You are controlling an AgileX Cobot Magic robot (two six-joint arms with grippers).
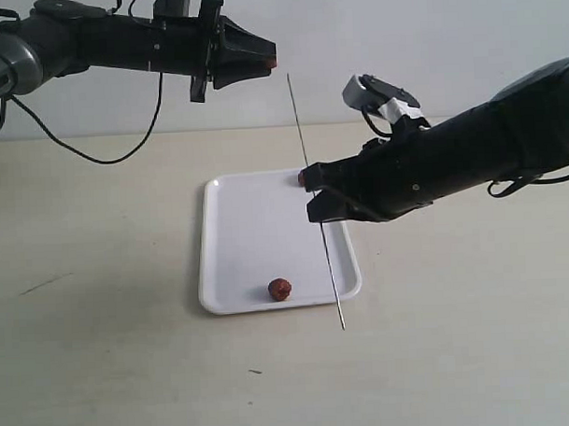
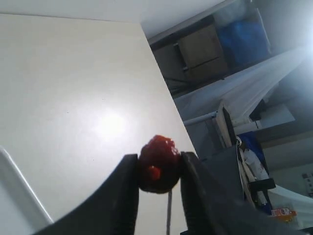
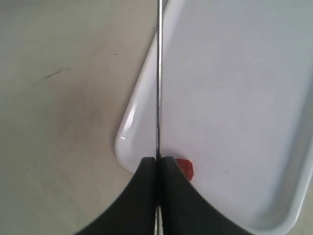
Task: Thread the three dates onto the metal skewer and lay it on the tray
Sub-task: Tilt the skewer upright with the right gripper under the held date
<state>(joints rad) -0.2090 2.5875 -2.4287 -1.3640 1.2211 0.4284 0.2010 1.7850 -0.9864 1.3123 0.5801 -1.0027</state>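
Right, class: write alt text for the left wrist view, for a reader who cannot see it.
The left pincer grips a wrinkled red-brown date between two black fingers, above a pale table.

Matte black arms (image 1: pixel 120 41) trail thin black cables (image 1: pixel 94 163).

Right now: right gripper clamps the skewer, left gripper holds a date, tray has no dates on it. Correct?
No. The tray is not bare: a loose date lies on it near the camera-side edge, as the exterior view shows. The rest stands: the right gripper clamps the skewer, and the left gripper holds a second date.
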